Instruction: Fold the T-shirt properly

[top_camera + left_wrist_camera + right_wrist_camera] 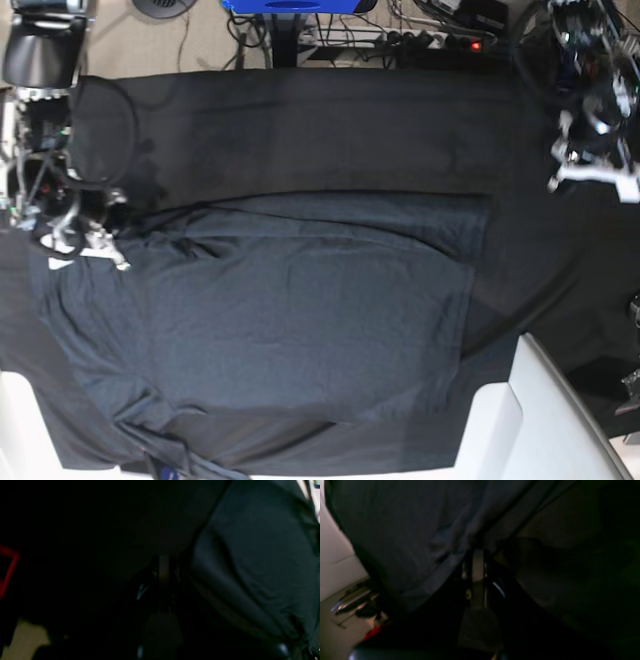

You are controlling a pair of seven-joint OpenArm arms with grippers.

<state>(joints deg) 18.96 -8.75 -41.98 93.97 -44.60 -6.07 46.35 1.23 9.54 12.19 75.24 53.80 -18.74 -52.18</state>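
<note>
Grey knit of the T-shirt (257, 562) fills the right half of the left wrist view, soft, heathered, w/ long diagonal creases and a rounded fold along its lower edge. Rest of that view is nearly black; a red outline (8, 567) is seen at far left and a tan patch (25, 640) at bottom left. Left gripper (163, 573) is made out only as a dim pale strip at centre, just beside the shirt's edge; jaw state can't be told, too dark.

Right wrist view: T-shirt (402, 532) is seen as bluish slate knit w/ a flat hem band running diagonally down-left. Pale floor (335, 562) and shiny metal parts (352, 600) lie at left. Right gripper (478, 580) shows as a narrow pale bar at centre, right at the hem; fingers look close together, but whether cloth is pinched can't be told. Right side of the view is dark and blurred.

Base view: T-shirt (280, 330) is spread mostly flat on the black table cloth (320, 130), rumpled along bottom edge. Right gripper (85, 240) is at the shirt's upper-left corner, touching it. Left gripper (595, 170) is over bare cloth at upper right, well apart from the shirt. White shapes (540, 420) stand at the bottom corners.
</note>
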